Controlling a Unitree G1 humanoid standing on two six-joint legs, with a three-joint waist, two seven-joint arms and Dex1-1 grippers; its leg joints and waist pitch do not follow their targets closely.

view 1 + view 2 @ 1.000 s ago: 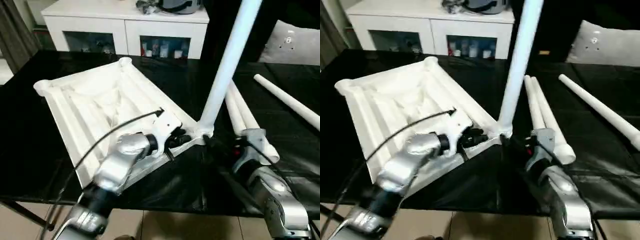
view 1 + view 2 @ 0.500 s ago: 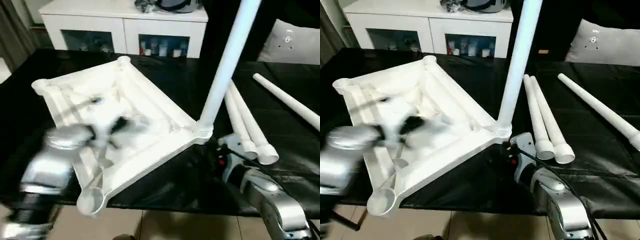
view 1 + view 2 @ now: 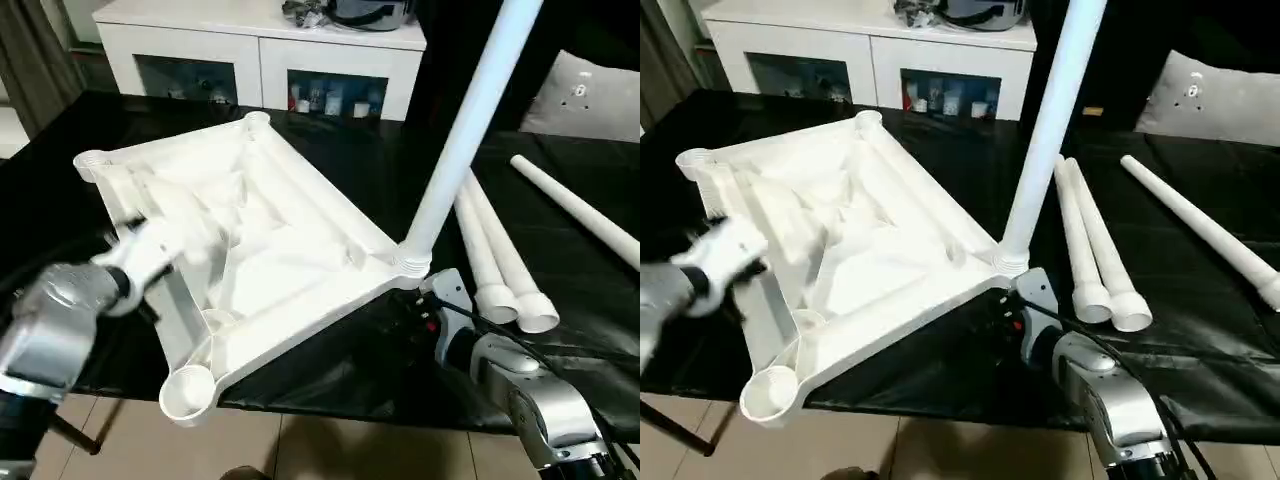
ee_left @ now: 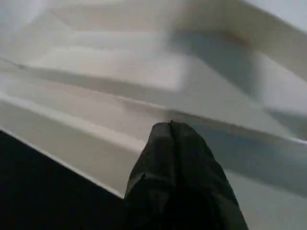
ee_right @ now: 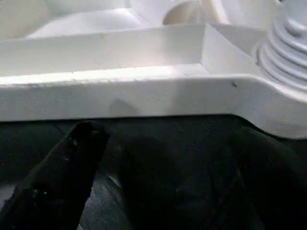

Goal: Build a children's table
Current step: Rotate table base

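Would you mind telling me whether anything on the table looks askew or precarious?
Yes. The upside-down tabletop sits skewed, and its near corner socket juts out past the edge of the black table. The one fitted leg leans instead of standing straight.

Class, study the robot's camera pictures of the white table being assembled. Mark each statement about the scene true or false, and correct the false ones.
1. One leg stands upright in a corner socket of the table top. True.
2. All four legs are fitted. False: three legs lie loose on the black surface.
3. The left gripper is shut. True.
4. The right gripper is clamped on the upright leg. False: it is open, beside the top's edge.
5. The top lies ribbed side up. True.
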